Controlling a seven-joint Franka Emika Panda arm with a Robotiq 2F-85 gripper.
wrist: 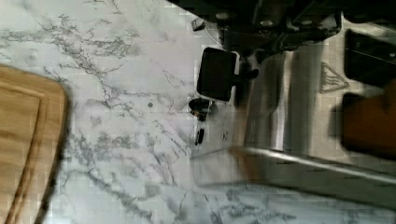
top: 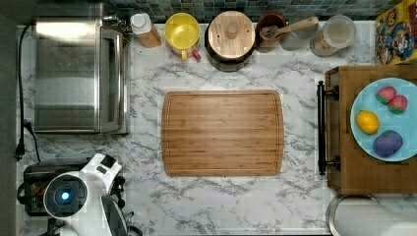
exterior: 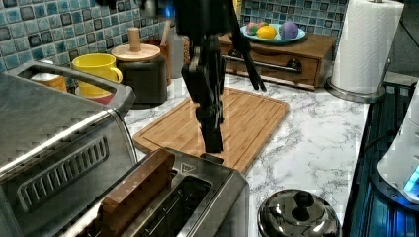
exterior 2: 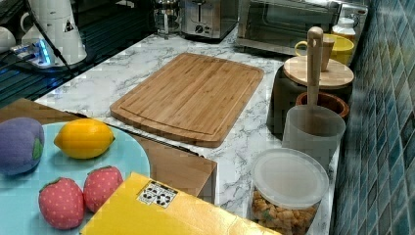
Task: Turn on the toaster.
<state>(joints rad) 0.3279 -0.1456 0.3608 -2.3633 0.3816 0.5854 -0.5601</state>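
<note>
Hovering fingers (exterior: 213,145) just above toaster (exterior: 197,197) end.

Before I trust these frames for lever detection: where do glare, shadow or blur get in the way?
Top view: glare streaks the toaster oven; the arm covers most of the toaster. Left view: the gripper is a dark silhouette. Wrist view: the toaster's steel is smeared and reflective; a black pad reads clearly.

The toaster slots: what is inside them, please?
In the left view, the toaster has a brown slice, probably bread, standing in the left-hand slot. The other slot looks dark and empty, but its bottom is hidden.
</note>
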